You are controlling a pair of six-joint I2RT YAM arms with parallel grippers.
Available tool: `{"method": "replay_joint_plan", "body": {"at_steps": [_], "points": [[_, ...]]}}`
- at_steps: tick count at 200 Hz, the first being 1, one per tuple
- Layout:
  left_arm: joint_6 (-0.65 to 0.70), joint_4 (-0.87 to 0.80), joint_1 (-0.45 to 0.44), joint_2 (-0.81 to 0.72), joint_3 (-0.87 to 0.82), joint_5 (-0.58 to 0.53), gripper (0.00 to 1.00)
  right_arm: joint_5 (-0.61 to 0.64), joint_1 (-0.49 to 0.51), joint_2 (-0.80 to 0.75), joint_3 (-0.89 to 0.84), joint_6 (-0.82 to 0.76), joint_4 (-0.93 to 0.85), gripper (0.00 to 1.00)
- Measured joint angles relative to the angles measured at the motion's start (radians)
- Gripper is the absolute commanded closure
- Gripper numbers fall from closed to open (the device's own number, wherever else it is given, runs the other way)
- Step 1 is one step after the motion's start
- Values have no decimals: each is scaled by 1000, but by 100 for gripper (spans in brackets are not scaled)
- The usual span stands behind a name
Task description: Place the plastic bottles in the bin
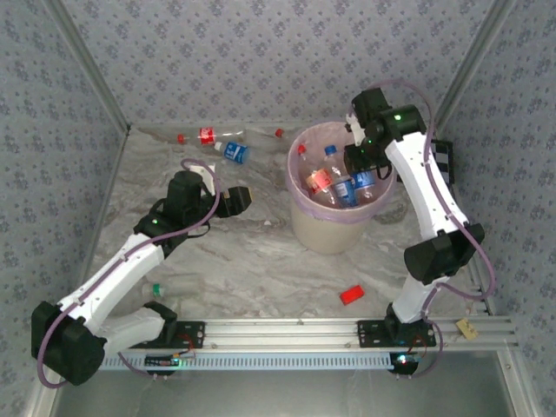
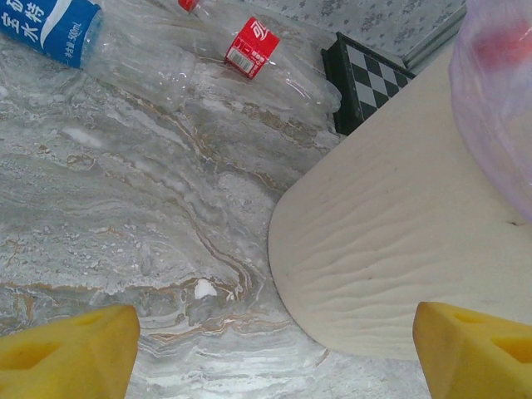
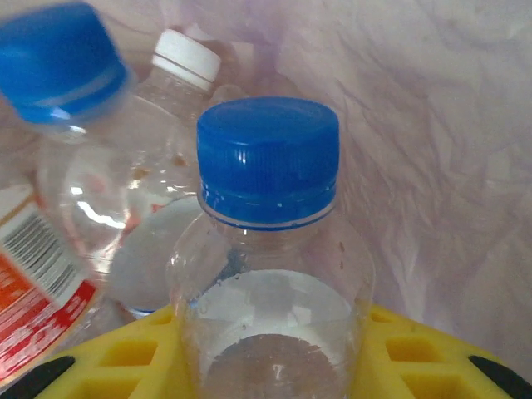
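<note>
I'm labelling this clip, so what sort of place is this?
Probably a robot test cell, not a home: patterned walls enclose a marble-print table, and a left arm and right arm are bolted to a metal rail.

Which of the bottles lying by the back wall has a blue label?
The blue-labelled bottle lying slightly forward of the rest; the red-labelled bottle beside it sits farther back.

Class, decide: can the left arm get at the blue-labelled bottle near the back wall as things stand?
Probably yes: the left end effector is open, bare tabletop separates it from the blue-labelled bottle, and the bin stands aside.
</note>
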Motion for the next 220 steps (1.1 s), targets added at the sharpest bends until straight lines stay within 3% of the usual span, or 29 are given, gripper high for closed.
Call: {"method": "replay_joint_plan", "body": {"at_steps": [59, 110, 177, 220], "points": [[6, -18, 0, 0, 0, -3, 14, 26, 18, 45, -75, 35, 55, 57], [8, -23, 0, 2, 0, -3, 14, 53, 39, 45, -68, 46, 60, 38], [18, -91, 0, 64, 46, -33, 12, 100, 88, 62, 108, 44, -37, 24], [3, -288, 0, 164, 179, -136, 2, 108, 113, 68, 223, 35, -68, 20]]}}
